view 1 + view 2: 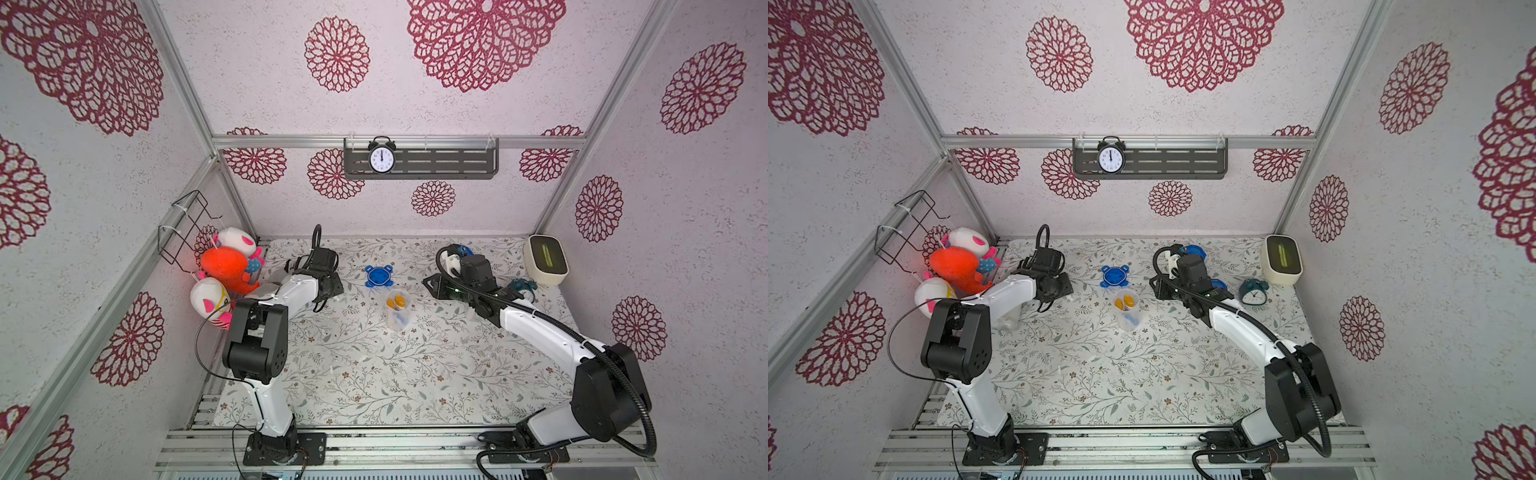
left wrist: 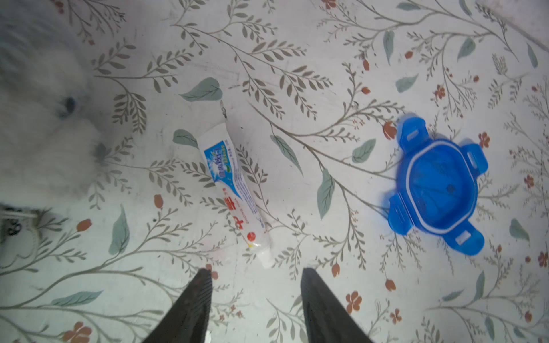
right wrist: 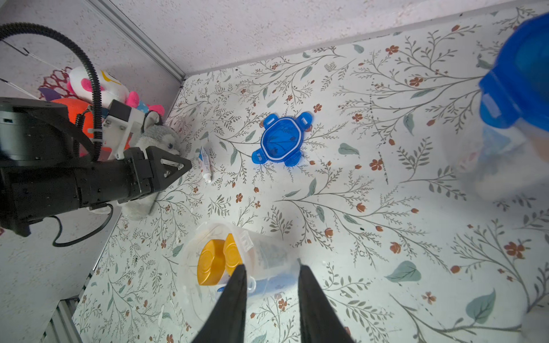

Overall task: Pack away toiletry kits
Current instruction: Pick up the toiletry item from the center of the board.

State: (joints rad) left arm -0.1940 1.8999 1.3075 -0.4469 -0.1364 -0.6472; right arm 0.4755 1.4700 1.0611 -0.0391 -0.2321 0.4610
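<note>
**Toothpaste tube loose on the mat, one jar standing open**

Much is masked here. In both top views the left arm's wrist covers the toothpaste tube, so only the wrist views show it. The right arm hides most of two closed jars. The blue lid of the far closed jar peeks out beyond the arm, and that of the second closed jar shows at the arm's right. One of them fills the edge of the right wrist view as a cut-off blur, and its contents cannot be read. The plush husky is only a pale smear in the left wrist view.

The tube lies flat on the floral mat, left of centre, between the husky and the loose blue lid. Its long axis runs far to near. The cap end is nearer, and the crimped end is farther and a shade left.

The left gripper hangs at the cap end with its fingers spread and nothing between them. The right gripper also has its fingers parted and pinches nothing. It sits just right of the open jar.

That jar stands mid-mat, just near of the loose lid, with its mouth up. It holds two bottles with orange-yellow caps and a blue toothbrush, both hazy through the plastic. The loose lid lies with its white seal ring upward.
</note>
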